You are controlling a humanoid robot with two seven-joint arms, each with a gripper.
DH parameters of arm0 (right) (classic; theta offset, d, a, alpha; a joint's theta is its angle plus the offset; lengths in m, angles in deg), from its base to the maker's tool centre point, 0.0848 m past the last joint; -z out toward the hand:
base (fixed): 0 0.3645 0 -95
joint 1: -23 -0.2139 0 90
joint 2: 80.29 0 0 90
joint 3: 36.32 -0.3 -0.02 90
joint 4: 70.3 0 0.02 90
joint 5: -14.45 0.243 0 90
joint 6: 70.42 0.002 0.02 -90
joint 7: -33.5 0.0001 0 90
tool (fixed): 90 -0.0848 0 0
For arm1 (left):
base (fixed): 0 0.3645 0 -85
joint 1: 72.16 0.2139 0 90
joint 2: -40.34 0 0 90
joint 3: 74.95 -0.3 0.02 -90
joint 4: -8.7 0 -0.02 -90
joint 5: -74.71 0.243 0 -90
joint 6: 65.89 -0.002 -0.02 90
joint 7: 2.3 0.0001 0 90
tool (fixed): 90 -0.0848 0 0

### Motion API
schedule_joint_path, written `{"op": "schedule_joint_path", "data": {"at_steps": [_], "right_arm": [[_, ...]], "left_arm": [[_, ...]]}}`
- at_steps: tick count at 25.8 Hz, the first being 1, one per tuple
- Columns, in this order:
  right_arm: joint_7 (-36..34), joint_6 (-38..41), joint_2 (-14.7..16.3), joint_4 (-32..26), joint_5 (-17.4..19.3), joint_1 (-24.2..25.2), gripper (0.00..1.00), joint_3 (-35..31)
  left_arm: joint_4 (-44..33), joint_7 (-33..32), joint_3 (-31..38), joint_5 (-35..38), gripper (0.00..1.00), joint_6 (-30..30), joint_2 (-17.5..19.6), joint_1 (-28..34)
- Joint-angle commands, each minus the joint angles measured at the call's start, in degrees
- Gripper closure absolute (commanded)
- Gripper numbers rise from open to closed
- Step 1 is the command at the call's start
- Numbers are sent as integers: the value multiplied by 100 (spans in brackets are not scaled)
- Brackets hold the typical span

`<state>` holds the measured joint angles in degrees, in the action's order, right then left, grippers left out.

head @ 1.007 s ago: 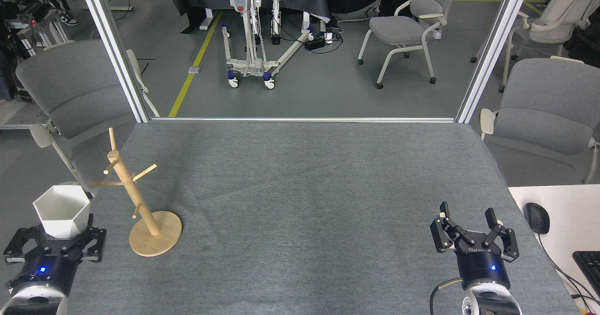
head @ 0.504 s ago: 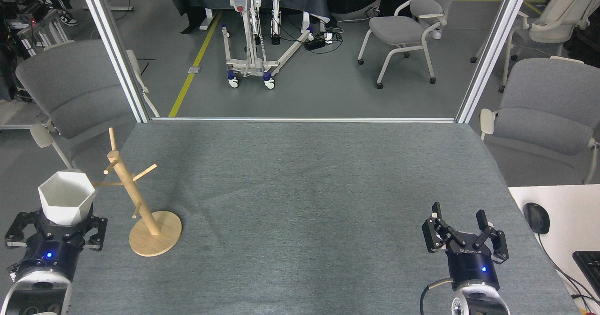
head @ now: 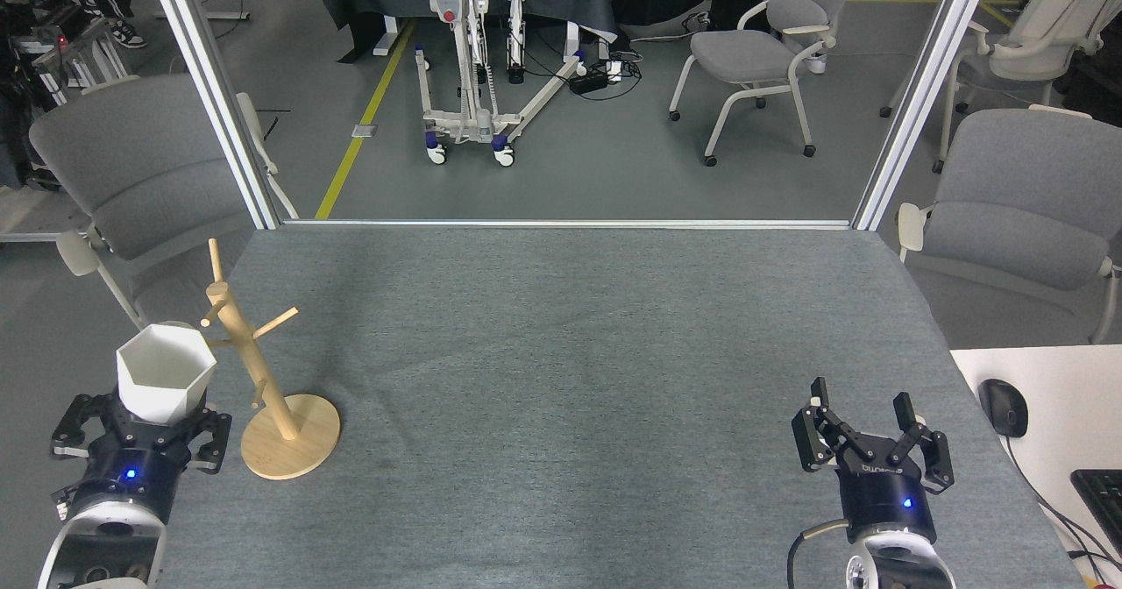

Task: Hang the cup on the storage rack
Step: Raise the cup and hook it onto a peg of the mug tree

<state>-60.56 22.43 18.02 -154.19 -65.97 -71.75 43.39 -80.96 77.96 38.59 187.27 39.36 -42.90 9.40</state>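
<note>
While the white faceted cup (head: 165,382) sits upright in the left gripper (head: 145,427), mouth open to the camera, it is not yet on any peg. The gripper's dark fingers close in under and around the cup's lower part, so it clearly has hold of the cup, though the contact itself is hidden beneath the body. The cup hangs over the tabletop's near left corner, just beside the wooden mug tree (head: 256,370), on its left. Its right rim overlaps one of the left-pointing pegs in this view; whether they touch or the cup is merely in front, I cannot tell. The handle tab with its hole is not visible from here, so its facing relative to the pegs is unknown.

The mug tree stands upright on its round disc base near the left edge of the grey tabletop (head: 578,352), and every peg that shows is bare.

Over at the near right corner, the right gripper (head: 869,444) is well apart from the work, fingers spread wide and holding nothing.

By my judgement the pickup and most of the carry are done. What remains is the fine part: lining the handle hole up with a peg tip, sliding it on, letting go and drawing the arm away without tipping the light stand.
</note>
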Motion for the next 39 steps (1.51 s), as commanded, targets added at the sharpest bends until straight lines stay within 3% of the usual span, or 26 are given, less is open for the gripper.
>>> {"op": "schedule_joint_path", "data": {"at_steps": [1,9,12,14,22,33,39], "right_arm": [[-25,-12,-13,5,0,0,1,-9],[-25,-30,-22,5,18,0,1,-26],[-42,-30,-22,5,18,0,1,-26],[-42,-30,-22,5,18,0,1,-26],[-42,-30,-22,5,18,9,1,-26],[-42,-30,-48,13,18,9,1,-18],[-51,-30,-110,13,18,0,1,-26]], "left_arm": [[2,-2,-86,29,100,4,-42,0],[54,-2,-253,20,99,4,-42,26],[151,-2,-297,20,76,4,-51,26],[230,-2,-306,29,43,-22,-51,26],[590,86,-324,3,14,-66,-95,17],[995,112,-324,-32,7,-66,-368,8],[1241,402,-324,-67,2,-22,-781,35]]}}
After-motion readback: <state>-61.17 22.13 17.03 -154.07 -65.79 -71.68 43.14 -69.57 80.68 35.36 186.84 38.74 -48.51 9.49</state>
